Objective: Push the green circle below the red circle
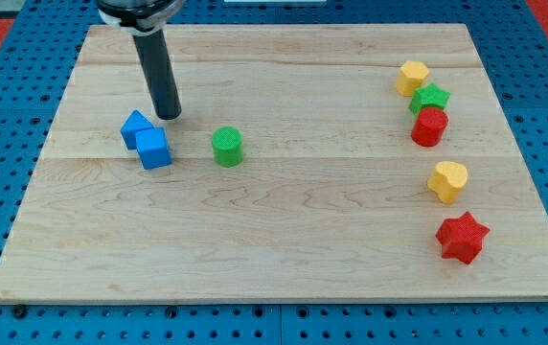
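Observation:
The green circle (226, 146) is a short cylinder standing left of the board's middle. The red circle (429, 126) is a cylinder at the view's right, touching the green star (430, 99) just above it. My tip (169, 116) rests on the board up and to the left of the green circle, a short gap away, and just right of the top of the blue blocks.
Two blue blocks (147, 140) sit together left of the green circle. A yellow block (413, 77) lies above the green star. A yellow heart-like block (447, 180) and a red star (462, 238) lie below the red circle. The wooden board (284, 268) ends at blue pegboard.

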